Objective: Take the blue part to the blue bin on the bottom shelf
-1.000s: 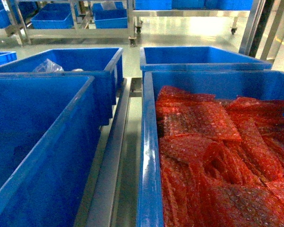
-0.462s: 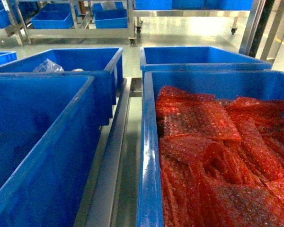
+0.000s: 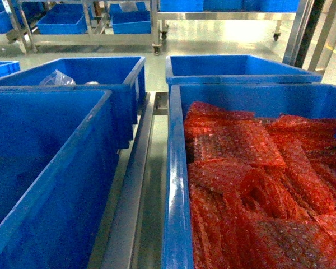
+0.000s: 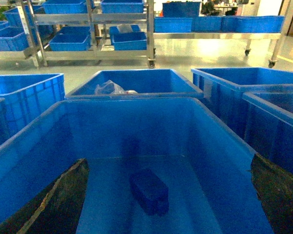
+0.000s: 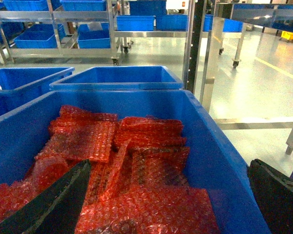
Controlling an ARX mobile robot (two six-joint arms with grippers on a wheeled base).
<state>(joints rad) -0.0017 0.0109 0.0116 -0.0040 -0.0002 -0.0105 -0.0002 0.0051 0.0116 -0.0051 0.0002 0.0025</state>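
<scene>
The blue part (image 4: 149,191), a small dark blue block, lies on the floor of a large blue bin (image 4: 49,122) in the left wrist view. My left gripper (image 4: 168,158) hangs open over that bin, with the part below and between its fingers (image 4: 53,204) and not touching them. My right gripper (image 5: 169,163) is open above another blue bin (image 5: 219,161) full of red bubble wrap (image 5: 136,161). Neither gripper shows in the head view. I cannot make out the bottom shelf here.
In the head view the near-left bin (image 3: 73,168) and the bubble-wrap bin (image 3: 176,185) flank a steel rail (image 3: 129,190). Two more blue bins (image 3: 101,73) (image 3: 235,70) stand behind. Far steel racks (image 4: 93,19) hold further blue bins. A steel post (image 5: 212,58) rises right.
</scene>
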